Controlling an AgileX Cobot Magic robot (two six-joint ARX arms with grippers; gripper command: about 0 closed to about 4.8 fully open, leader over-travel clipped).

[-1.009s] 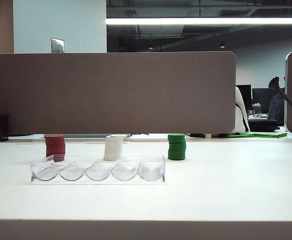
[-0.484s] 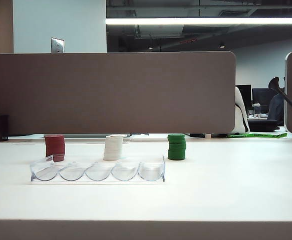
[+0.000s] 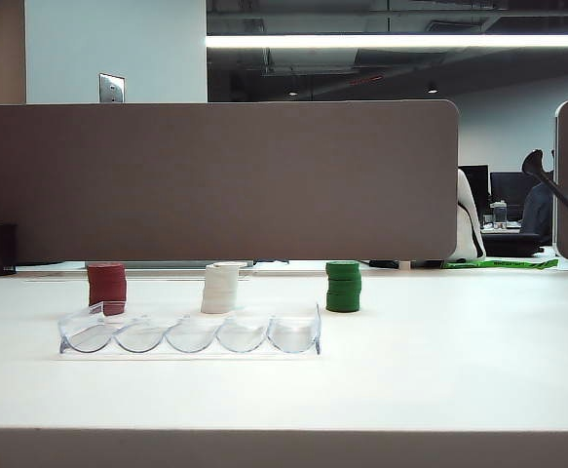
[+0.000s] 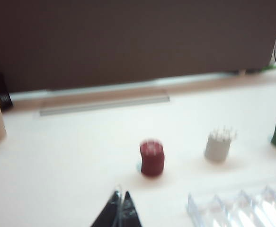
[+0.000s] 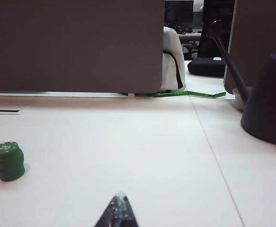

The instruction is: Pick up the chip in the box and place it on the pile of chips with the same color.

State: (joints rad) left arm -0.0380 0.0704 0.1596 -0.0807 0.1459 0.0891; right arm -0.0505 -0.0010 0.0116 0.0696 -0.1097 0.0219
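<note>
Standing on the white table [image 3: 439,370], three stacks are seen behind the box [image 3: 191,333]: a dark red stack [image 3: 107,287] at left, the pile of chips [image 3: 221,288] in the middle with its top chip [image 3: 229,265] set slightly off-centre, and a green stack [image 3: 343,286] at right. No chip can be made out in the slots of the box. The left gripper [image 4: 119,213] and the right gripper [image 5: 118,213] are shown only in the wrist views, held clear of the stacks, each with fingertips pressed together and nothing pinched.
</note>
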